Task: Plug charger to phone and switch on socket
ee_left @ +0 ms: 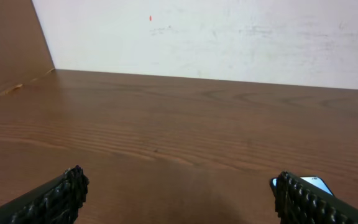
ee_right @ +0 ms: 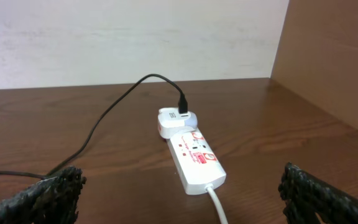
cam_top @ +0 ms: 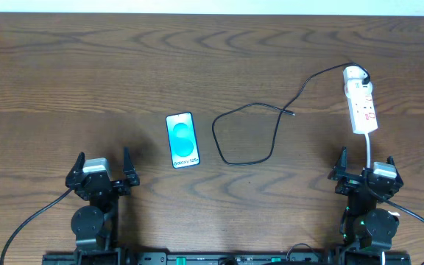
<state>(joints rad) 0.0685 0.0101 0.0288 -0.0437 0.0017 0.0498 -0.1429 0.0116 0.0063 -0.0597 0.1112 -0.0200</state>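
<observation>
Jaws apart, the left pincer [cam_top: 103, 160] and right pincer [cam_top: 365, 158] sit at the counter's [cam_top: 87, 73] near edge. The phone [cam_top: 182, 140] lies mid-counter. The light, floppy charger [cam_top: 214, 132] loops toward the power strip [cam_top: 361, 103] near the right edge and is probably best gripped behind its stiff tip [cam_top: 291, 112].

The table [cam_top: 87, 73] is dark brown wood-grain, smooth with a soft sheen. The phone [cam_top: 182, 140] has a glossy glass-like screen in a black frame. The socket [ee_right: 194, 160] is smooth, shiny white plastic; the charger [cam_top: 213, 129] cable looks matt black and rubbery. The pads [ee_right: 55, 196] of the right gripper [ee_right: 179, 190] are black, ribbed and matt. The wall [ee_left: 229, 37] is matt white, scuffed.
</observation>
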